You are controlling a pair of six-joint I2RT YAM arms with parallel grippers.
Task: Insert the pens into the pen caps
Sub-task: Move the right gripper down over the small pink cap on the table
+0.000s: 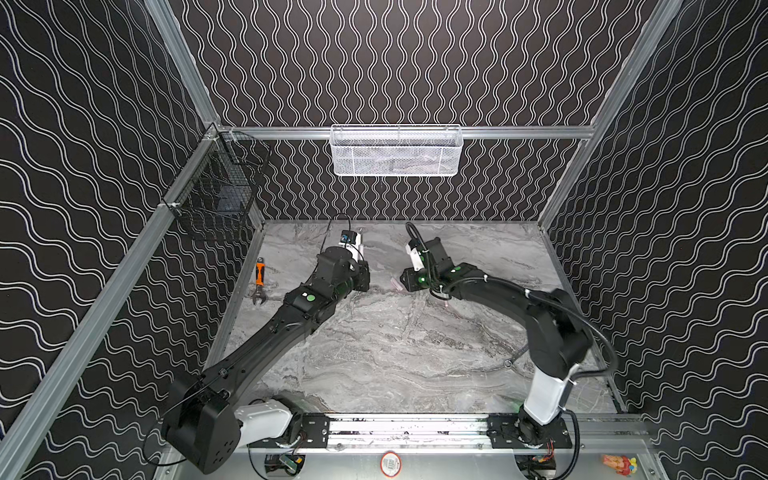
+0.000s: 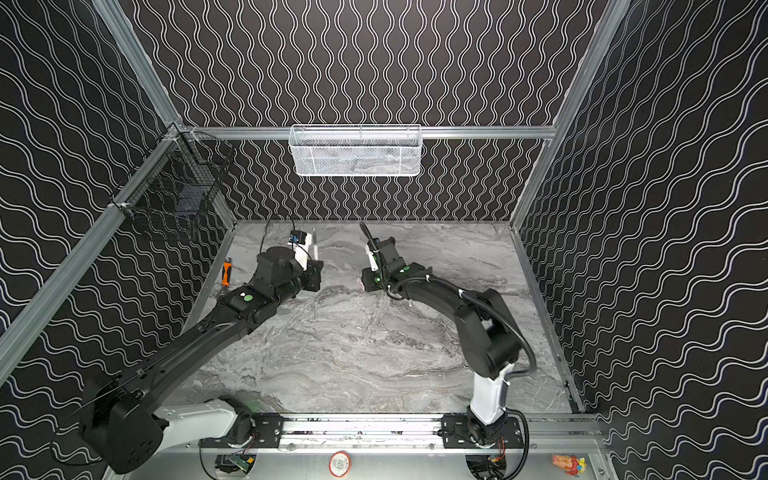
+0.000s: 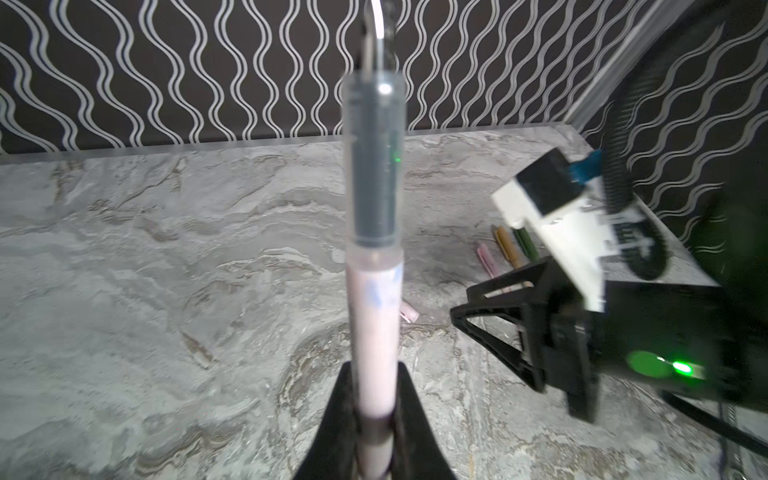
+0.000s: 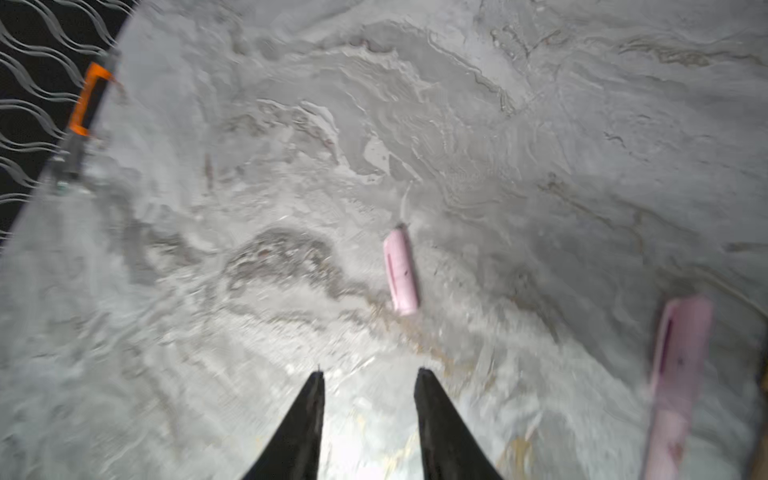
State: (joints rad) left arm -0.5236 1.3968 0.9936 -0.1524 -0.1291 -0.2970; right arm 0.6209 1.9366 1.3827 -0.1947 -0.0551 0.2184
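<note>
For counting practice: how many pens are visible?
4. One pink pen in the left gripper; second pink pen, gold pen and green pen together beside the right gripper. Arms may hide more.

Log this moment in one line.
left gripper: shut on slim pale pink pen | right gripper: open, empty | short pale pink pen cap: lying on grey marble table, ahead of right gripper | capping: not done

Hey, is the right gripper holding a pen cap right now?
No, the right gripper stands open with nothing between its jaws, and a pink pen cap lies on the table ahead of it.
</note>
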